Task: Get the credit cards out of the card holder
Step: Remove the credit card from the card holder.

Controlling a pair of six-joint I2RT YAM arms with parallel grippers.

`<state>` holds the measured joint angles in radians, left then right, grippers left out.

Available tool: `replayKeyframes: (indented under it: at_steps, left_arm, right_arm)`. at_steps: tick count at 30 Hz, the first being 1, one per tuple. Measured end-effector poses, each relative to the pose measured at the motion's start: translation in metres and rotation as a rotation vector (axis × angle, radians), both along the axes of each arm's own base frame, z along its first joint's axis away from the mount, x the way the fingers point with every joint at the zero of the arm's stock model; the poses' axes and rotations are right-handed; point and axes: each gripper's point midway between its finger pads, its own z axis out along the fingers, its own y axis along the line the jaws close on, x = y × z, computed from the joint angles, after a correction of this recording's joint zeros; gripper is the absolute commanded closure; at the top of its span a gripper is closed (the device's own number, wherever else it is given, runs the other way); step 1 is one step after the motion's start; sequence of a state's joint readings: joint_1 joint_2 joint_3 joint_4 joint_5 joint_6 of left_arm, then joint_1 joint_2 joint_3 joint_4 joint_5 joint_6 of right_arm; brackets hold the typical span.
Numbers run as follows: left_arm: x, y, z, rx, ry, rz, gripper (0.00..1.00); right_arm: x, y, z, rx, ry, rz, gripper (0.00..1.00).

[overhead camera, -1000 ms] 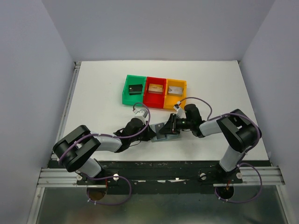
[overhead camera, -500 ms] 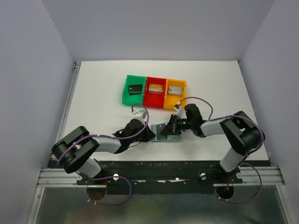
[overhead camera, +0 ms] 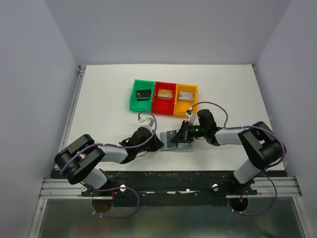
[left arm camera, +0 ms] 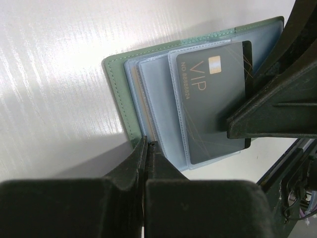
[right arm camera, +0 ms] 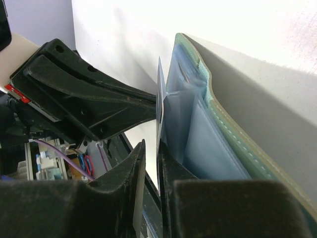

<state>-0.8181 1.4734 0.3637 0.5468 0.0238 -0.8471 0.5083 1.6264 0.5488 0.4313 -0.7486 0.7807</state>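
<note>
On the desk, between the two arms, the card holder is spread open, its edge clamped by the left end effector, fingers pressed together on it. A grey VIP card, partly out of its clear sleeve, appears pinched by the right end effector. It is best drawn straight along the sleeve, flat and slowly, with the holder pinned down.

Dark card edge behind right pincer

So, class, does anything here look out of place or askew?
Only the VIP card: it sticks partway out of its clear sleeve in the open holder. Nothing looks spilled or damaged.
</note>
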Motion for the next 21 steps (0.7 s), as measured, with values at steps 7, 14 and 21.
replayKeyframes:
  at_steps: [7,14,21]
  left_arm:
    - [0.001,0.001,0.0,0.0,-0.004,0.005,1.0]
    - [0.001,0.001,0.0,-0.001,-0.005,0.007,1.0]
    - [0.002,0.001,-0.001,-0.004,-0.003,0.011,1.0]
  right_arm:
    - [0.001,-0.005,0.003,-0.01,-0.011,-0.002,0.74]
    - [0.001,-0.01,0.004,-0.017,-0.018,-0.009,0.76]
    - [0.002,-0.016,0.001,-0.026,-0.013,-0.02,0.77]
